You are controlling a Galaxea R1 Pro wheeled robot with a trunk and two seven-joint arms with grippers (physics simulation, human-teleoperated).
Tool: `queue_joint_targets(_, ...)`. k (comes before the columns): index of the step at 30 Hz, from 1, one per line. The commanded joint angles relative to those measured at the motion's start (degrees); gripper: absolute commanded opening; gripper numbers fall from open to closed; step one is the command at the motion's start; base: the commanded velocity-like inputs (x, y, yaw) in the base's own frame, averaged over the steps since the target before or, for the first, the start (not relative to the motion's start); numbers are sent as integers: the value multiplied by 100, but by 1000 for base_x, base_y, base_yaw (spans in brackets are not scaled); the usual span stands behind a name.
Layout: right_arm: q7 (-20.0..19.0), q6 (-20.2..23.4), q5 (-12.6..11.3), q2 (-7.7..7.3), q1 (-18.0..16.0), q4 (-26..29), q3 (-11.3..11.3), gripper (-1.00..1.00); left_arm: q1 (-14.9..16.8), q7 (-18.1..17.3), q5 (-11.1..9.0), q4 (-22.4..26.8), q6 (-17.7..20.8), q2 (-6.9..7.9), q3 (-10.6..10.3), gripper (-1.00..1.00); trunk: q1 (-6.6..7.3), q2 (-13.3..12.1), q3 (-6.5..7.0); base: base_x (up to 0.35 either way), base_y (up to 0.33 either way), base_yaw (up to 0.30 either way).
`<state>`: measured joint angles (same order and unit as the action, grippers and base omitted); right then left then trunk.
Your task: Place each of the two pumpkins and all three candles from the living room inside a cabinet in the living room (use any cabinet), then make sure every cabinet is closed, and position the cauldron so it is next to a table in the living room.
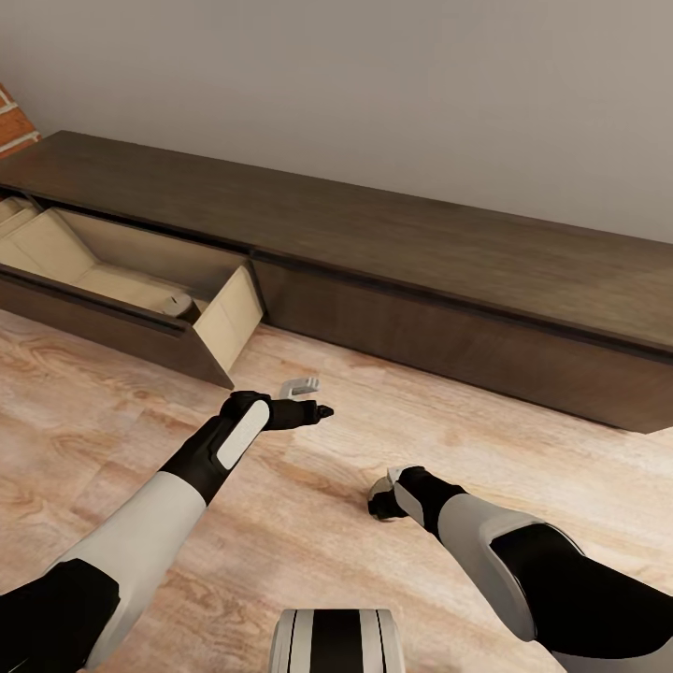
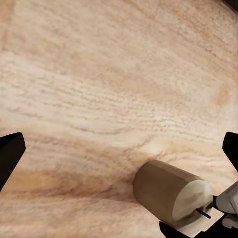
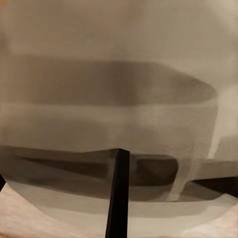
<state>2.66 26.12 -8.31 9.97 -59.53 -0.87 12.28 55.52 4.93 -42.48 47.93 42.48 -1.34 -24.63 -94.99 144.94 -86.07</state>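
Black-fingered, the left pincer [image 1: 301, 397] hangs over the pale wood-grain floor [image 1: 374, 449] just in front of the open drawer; in the left wrist view its two dark fingertips [image 2: 10, 153] stand at opposite edges of the picture, spread wide, with nothing between them. Through that same view a short tan-beige cylindrical candle [image 2: 171, 192] with a paler flat end is held in the right pincer above the floor, apart from both left fingertips.

Right pincer [image 1: 381, 500] is low over the floor, nearer the robot's trunk, and points downward; its fingers are closed on the candle. The right wrist view is blurred, showing the candle's dark wick [image 3: 118, 193] against its pale flat end, with the fingers at the picture's edges.

Beyond the left pincer stands the long low dark-brown wooden cabinet [image 1: 393, 243] against the grey wall. Its left drawer [image 1: 121, 280] is pulled out, showing pale wood walls; a second tan cylinder with a pale top [image 1: 176, 305] rests in the drawer's near right corner. The right drawer front is flush.
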Motion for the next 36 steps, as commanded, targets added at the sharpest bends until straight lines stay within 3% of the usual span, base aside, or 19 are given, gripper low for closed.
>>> queue_joint_targets(1,24,7,-65,3,-6,-9,41,-100,3,52,-59,6,15,2,-11,100,1,2,-4,-15,0,0)
queue_joint_targets(13,24,7,-65,3,-6,-9,46,-100,3,53,-59,6,15,2,-16,100,1,2,-4,-75,0,0)
queue_joint_targets(29,21,7,-65,3,6,-12,43,-100,3,39,-59,-3,40,-1,-18,100,42,-20,419,-2,0,0)
queue_joint_targets(36,19,8,-59,3,190,-9,40,-100,3,29,-57,-116,57,-31,-24,100,60,-29,635,0,0,0)
